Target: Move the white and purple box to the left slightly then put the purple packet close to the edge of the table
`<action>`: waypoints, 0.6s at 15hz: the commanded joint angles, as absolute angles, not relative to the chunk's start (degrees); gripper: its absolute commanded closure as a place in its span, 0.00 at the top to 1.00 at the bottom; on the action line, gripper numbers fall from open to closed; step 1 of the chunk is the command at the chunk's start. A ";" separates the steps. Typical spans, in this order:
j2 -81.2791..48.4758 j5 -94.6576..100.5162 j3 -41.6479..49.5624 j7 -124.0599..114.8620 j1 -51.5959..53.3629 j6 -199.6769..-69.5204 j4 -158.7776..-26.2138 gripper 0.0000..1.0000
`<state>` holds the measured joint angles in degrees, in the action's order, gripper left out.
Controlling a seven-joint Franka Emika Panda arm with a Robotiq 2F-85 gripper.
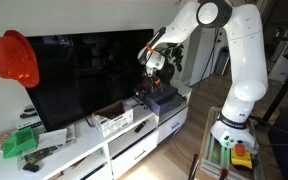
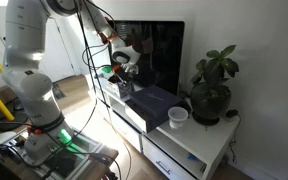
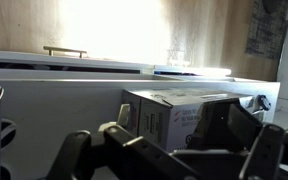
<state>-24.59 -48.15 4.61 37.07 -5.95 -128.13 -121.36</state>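
hanging in front of the dark tv screen [image 1: 79, 75], the gripper [image 1: 152, 70] sits beside a dark grey box-shaped device [image 1: 164, 98] that rests on the table [image 1: 124, 140], and is not touching it. in the wrist view the gripper [image 3: 169, 160] fills the bottom of the picture. its dark fingers [image 3: 84, 150] are spread wide, with nothing pinched between them. beyond them the white and purple box [image 3: 179, 112] stands upright on the white top, with small dark print on the side that faces the camera. in an exterior view the white and purple box [image 1: 114, 121] stands on the table top with its dark inside showing. it is near the grey device, on the side away from the robot's base, and apart from the gripper. farther along that top lies a green object [image 1: 19, 143], and a red hat [image 1: 14, 58] hangs above it beside the tv. in an exterior view the gripper [image 2: 122, 62] is again beside the dark grey device [image 2: 149, 100]. past the device, a white cup [image 2: 178, 117] stands just beside a potted plant [image 2: 212, 85] near the far end of the table [image 2: 199, 140]. the purple packet is too small or too hidden to make out in any view.
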 commanded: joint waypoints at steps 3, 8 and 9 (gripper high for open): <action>-23.71 -47.38 2.91 36.56 -7.59 -128.49 -121.47 1.00; -26.59 -52.40 0.96 40.53 -9.69 -128.52 -118.81 1.00; -27.49 -53.82 0.41 41.80 -10.36 -128.43 -118.11 1.00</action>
<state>-24.53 -49.68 2.86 37.93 -7.60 -128.27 -120.77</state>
